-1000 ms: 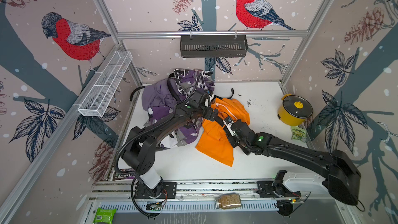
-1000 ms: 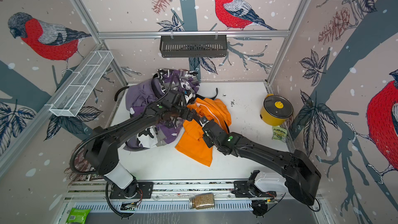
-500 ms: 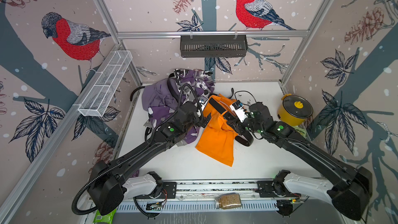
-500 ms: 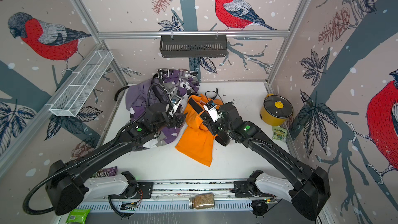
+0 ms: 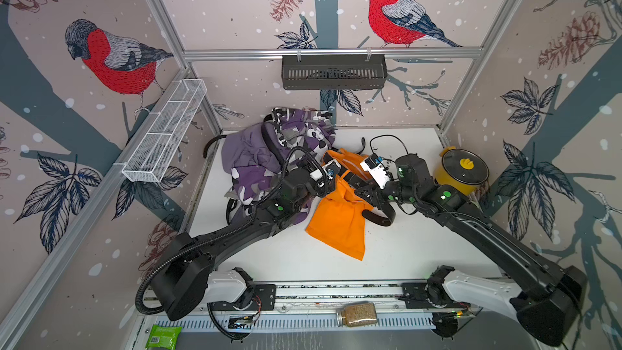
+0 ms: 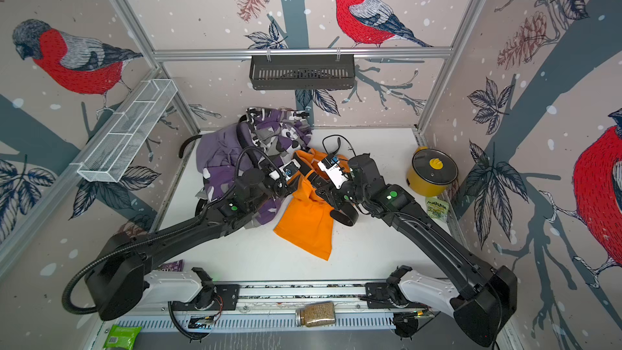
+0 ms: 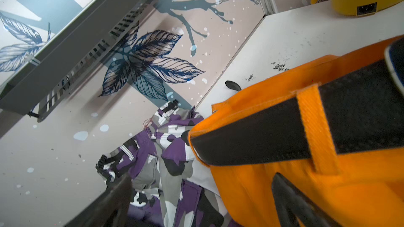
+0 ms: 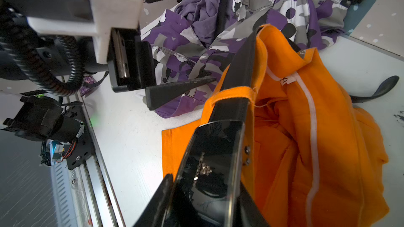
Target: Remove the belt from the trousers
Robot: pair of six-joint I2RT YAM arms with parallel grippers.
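My left fingers [image 7: 288, 195] are spread wide and grip nothing, with the raised waistband of the orange trousers [image 5: 340, 227] just ahead of their tips. My right fingers [image 8: 162, 195] are clamped on the glossy buckle [image 8: 214, 149] of the black belt [image 7: 251, 136], which runs from them through an orange loop [image 7: 314, 127]. Beyond my left fingers, camouflage trousers [image 5: 303, 132] and lilac trousers [image 5: 242, 153] lie heaped on the white surface [image 5: 404, 250].
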